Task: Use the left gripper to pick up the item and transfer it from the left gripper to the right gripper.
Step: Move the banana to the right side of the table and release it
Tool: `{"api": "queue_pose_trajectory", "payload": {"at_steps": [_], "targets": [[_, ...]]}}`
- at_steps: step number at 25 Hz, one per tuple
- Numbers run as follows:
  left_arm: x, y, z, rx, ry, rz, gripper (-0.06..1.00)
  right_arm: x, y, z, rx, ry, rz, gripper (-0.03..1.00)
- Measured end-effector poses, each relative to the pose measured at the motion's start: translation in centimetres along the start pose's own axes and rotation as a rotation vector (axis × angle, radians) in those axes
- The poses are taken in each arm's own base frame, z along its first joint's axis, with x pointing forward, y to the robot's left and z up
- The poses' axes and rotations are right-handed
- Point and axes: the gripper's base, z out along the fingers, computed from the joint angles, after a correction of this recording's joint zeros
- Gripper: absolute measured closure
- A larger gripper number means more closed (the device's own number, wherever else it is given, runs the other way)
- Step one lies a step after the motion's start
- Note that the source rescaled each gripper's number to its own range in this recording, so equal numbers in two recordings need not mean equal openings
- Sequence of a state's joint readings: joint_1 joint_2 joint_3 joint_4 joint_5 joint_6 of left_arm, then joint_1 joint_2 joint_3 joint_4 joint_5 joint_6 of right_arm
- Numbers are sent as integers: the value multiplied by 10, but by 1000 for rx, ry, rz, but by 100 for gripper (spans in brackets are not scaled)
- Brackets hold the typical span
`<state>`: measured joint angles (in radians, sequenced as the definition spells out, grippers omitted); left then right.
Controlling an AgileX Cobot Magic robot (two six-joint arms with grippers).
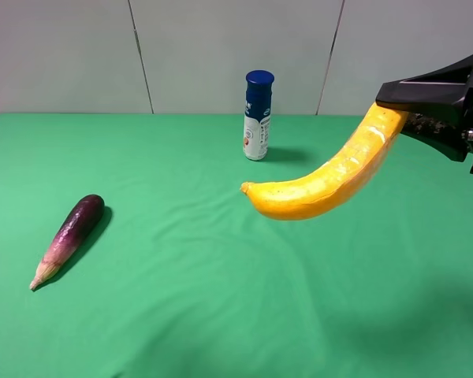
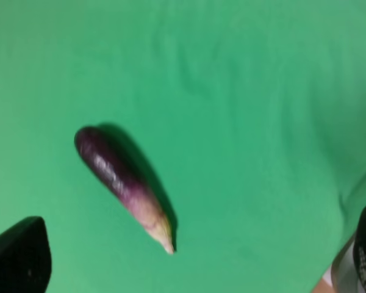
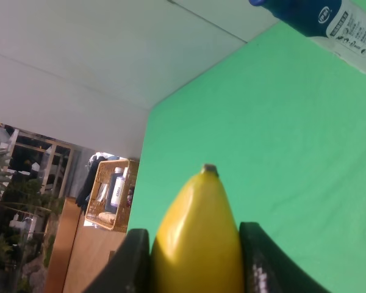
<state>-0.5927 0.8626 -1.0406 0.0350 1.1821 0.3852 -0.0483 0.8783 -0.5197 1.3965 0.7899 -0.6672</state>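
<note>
The yellow banana (image 1: 323, 185) hangs in the air over the right half of the green table, its free tip pointing left. My right gripper (image 1: 398, 110) comes in from the right edge and is shut on the banana's upper end. In the right wrist view the banana (image 3: 198, 232) sits clamped in my right gripper (image 3: 195, 268), between its two black fingers (image 3: 131, 262). My left gripper (image 2: 192, 256) is open, its fingertips (image 2: 18, 259) far apart with nothing between them. It hovers above the cloth near the eggplant (image 2: 119, 177).
The purple eggplant (image 1: 69, 236) lies on the green cloth (image 1: 205, 299) at the left. A white bottle with a blue cap (image 1: 257, 116) stands upright at the back centre, behind the banana's tip. A white wall closes off the table's far edge.
</note>
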Motion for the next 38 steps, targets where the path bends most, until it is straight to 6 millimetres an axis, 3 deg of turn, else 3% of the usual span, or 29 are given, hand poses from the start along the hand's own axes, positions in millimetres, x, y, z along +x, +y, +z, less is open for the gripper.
{"api": "queue_pose_trajectory", "payload": {"at_steps": [8,14,23,27,38], "targets": [[66,-24,-15,-72,-131,-241,-5,2,-1,0,5,24,-17,96],[101,-40,-17,-87,-224,-365,-5,3,-1,0,4,39,-23,96],[147,-62,2,-100,-324,-424,-5,6,-3,0,26,65,-47,96],[161,-69,19,-95,-344,-481,-5,6,-3,0,26,66,-45,96],[162,-64,24,-149,-411,-558,-6,8,-6,0,62,92,-88,96]]}}
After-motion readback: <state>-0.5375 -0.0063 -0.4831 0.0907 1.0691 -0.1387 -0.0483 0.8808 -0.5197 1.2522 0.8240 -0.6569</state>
